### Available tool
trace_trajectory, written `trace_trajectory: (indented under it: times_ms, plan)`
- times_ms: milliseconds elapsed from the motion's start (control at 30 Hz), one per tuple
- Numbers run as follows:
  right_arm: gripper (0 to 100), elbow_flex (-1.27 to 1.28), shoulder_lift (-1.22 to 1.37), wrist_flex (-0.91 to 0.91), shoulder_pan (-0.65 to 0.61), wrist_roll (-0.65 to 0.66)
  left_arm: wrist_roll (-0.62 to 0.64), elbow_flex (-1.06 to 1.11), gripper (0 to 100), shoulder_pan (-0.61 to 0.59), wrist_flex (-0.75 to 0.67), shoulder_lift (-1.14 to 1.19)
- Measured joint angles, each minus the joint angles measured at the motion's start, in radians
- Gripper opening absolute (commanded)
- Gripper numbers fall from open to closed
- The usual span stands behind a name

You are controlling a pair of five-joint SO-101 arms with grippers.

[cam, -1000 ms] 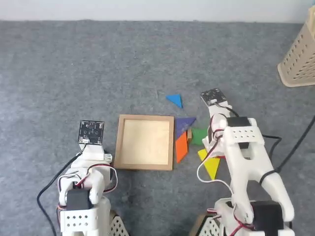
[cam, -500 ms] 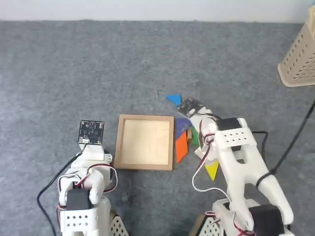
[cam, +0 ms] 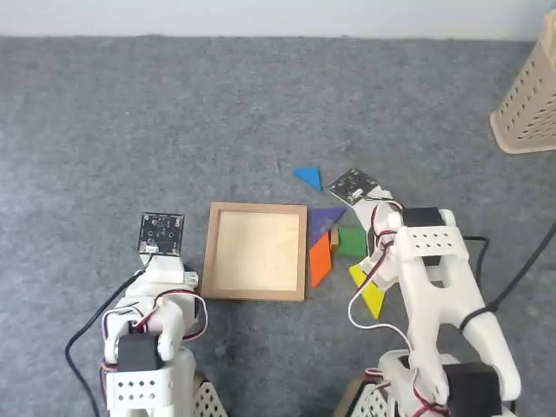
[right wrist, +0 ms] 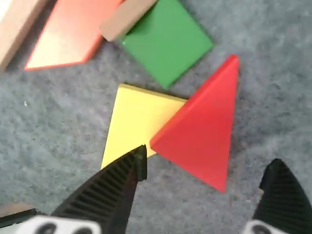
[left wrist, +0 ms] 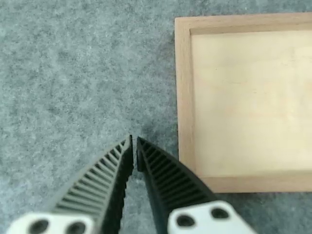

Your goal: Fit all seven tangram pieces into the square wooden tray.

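Note:
The square wooden tray [cam: 257, 208] lies bare between the two arms; its near corner is the tray [left wrist: 184, 97] in the left wrist view. To its right lie a blue triangle [cam: 308, 177], a purple triangle [cam: 326, 217], an orange parallelogram [cam: 321, 259], a green square [cam: 352, 241] and a yellow triangle [cam: 372, 294]. My right gripper [right wrist: 208, 158] is open low over the red triangle [right wrist: 204, 131], which overlaps the yellow triangle [right wrist: 134, 126]. A small brown piece [right wrist: 124, 19] rests against the green square [right wrist: 165, 41]. My left gripper [left wrist: 134, 142] is shut and empty on the carpet beside the tray.
A beige slatted basket [cam: 528, 95] stands at the far right edge. The right arm [cam: 434, 269] covers the carpet right of the pieces, and the left arm [cam: 148, 330] sits left of the tray. Grey carpet stretches open behind the tray.
The right arm's wrist swung left toward the tray, then came partway back to the right. The left arm and the pieces have not moved.

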Motion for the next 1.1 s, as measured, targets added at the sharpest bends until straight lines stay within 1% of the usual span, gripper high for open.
trace_trajectory:
  times_ms: [167, 333, 500, 567, 733, 800, 867, 967, 1100]
  plan:
    - [37.6, 0.000, 0.025, -0.057, 0.003, 0.000, 0.000, 0.000, 2, -0.002, 0.000, 0.000]
    - [37.6, 0.000, 0.161, -0.140, 0.002, -0.021, 0.000, 0.000, 2, -0.002, 0.000, 0.000]
    - [37.5, -0.003, 0.170, -0.157, 0.014, -0.021, 0.000, 0.000, 2, -0.002, 0.000, 0.000]
    - [35.0, -0.003, 0.172, -0.157, 0.014, -0.021, 0.000, 0.000, 2, -0.002, 0.000, 0.000]
    - [22.6, -0.003, 0.172, -0.157, 0.014, -0.021, 0.000, 0.000, 2, -0.002, 0.000, 0.000]
    - [19.2, -0.003, 0.172, -0.157, 0.014, -0.021, 0.000, 0.000, 2, -0.002, 0.000, 0.000]
    - [17.1, -0.003, 0.172, -0.157, 0.014, -0.026, 0.000, 0.000, 2, -0.002, 0.000, 0.000]
    - [15.4, -0.005, 0.172, -0.158, 0.021, -0.083, 0.000, 0.000, 2, -0.002, 0.000, 0.000]
    - [15.2, -0.005, 0.172, -0.158, 0.021, -0.130, 0.000, 0.000, 2, -0.002, 0.000, 0.000]
